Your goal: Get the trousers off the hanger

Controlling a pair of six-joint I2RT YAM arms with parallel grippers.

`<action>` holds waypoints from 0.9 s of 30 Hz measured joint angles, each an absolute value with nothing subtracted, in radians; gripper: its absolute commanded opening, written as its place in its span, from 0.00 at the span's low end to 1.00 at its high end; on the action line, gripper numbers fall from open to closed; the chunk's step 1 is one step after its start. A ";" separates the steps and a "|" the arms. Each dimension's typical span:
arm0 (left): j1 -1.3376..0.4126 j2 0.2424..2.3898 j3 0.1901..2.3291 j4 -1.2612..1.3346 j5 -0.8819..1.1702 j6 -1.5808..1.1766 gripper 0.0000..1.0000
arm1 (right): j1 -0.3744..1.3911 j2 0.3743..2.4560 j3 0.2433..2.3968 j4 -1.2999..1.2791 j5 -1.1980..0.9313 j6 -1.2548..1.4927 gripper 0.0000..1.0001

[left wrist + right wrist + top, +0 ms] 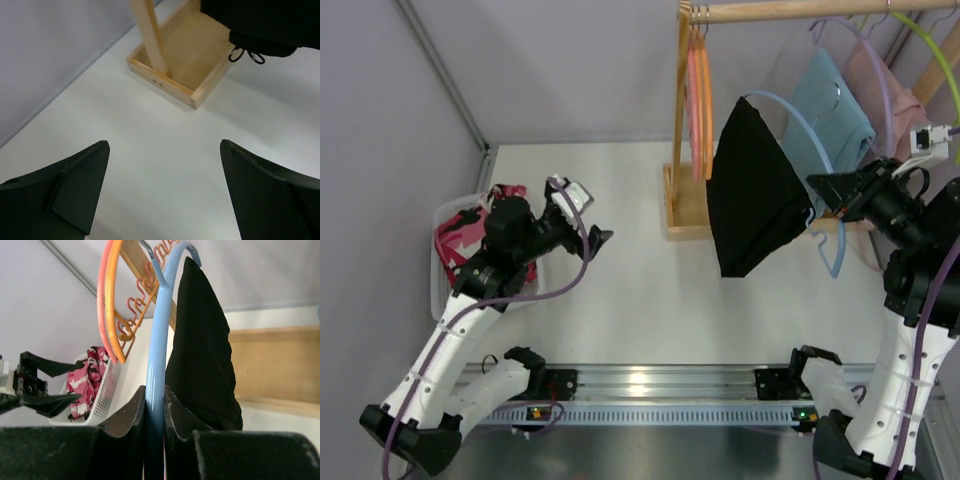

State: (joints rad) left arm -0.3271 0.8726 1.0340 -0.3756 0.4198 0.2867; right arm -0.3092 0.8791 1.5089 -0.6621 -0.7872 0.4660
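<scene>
Right pincer (155,392) clamps blue hanger (159,330) beside black trousers (200,345)

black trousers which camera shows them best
Top external: the whole black trousers show, draped over the blue hanger. Right wrist sees them edge-on behind that hanger, which the right claw pinches. Left wrist catches only their lower edge at its top right.

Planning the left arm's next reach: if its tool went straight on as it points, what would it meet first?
Probably the bare white tabletop, short of the light wooden rack base; depth is unclear.
</scene>
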 measured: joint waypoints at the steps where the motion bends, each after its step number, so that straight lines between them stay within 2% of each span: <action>1: -0.377 0.873 1.023 -0.376 0.396 0.294 0.98 | -0.309 0.858 1.485 -0.675 -0.778 0.469 0.00; 7: -0.749 0.942 1.029 -0.377 0.229 0.318 0.97 | -0.309 0.744 1.374 -0.729 -0.714 0.517 0.00; 13: -0.976 1.167 1.253 -0.357 0.099 0.300 0.98 | -0.311 0.690 1.369 -0.741 -0.667 0.579 0.00; 18: -1.214 1.276 1.357 -0.251 -0.052 0.293 0.99 | -0.311 0.678 1.369 -0.732 -0.640 0.651 0.00; 21: -1.300 1.343 1.378 -0.172 -0.130 0.281 0.99 | -0.311 0.678 1.368 -0.728 -0.628 0.706 0.00; 27: -1.361 1.472 1.379 -0.035 -0.295 0.285 0.99 | -0.311 0.673 1.341 -0.705 -0.644 0.818 0.00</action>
State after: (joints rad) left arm -1.3605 1.4723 1.3792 -0.0349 -0.2951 0.2852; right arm -0.3107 0.6735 1.3411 -0.7048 -0.6441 0.8185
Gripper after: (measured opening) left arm 0.985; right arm 0.134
